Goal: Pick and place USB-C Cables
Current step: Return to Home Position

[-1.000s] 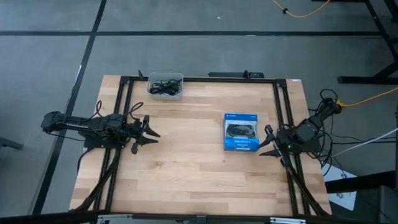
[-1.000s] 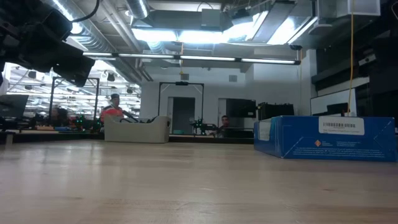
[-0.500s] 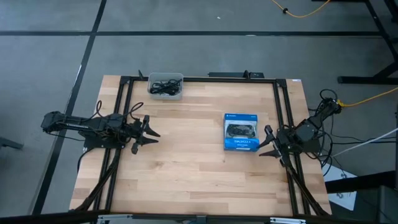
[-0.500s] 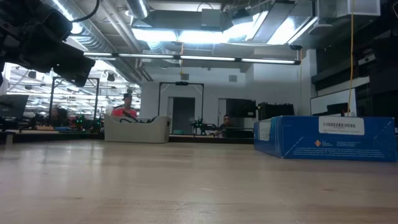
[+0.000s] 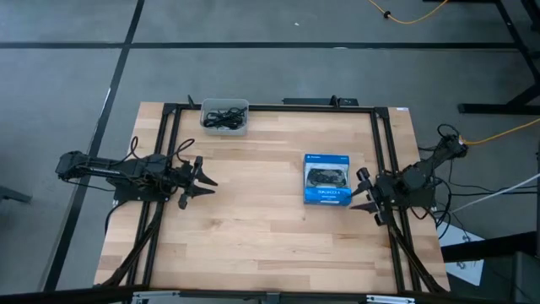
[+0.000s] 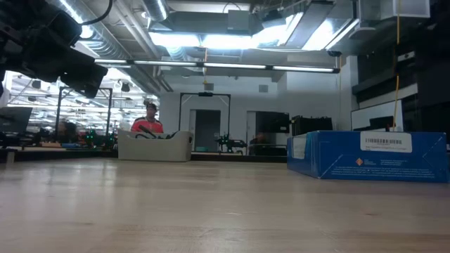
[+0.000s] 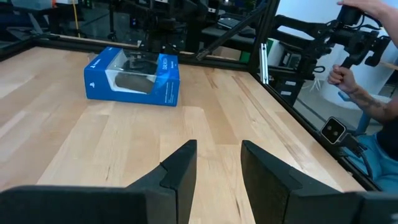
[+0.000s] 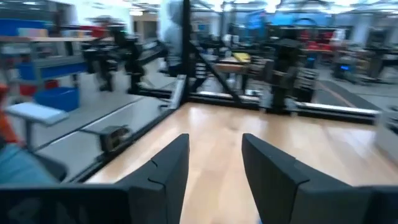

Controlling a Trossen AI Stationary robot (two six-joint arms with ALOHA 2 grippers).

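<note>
My right gripper (image 5: 362, 192), part open, pivoted slightly at 3 o'clock | left gripper (image 5: 201, 179) part open, unmoved, 9 o'clock | USB-C Cables (image 5: 223, 119) in bin (image 5: 224, 104), 11 o'clock: likely finished.

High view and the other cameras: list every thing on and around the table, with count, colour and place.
table: one, light wood, under both arms
bin: one, grey, far edge of the table, toward the left arm's side
cables: a tangle, count unclear, mostly black, inside the bin
box: one, blue, right of the table's centre
cord: one, yellow, on the floor beyond the table
people: at least two, one in a red top far back in the room, another close beside the table
left gripper: open, empty, over the table's left side
right gripper: open, empty, at the right edge beside the box
</note>
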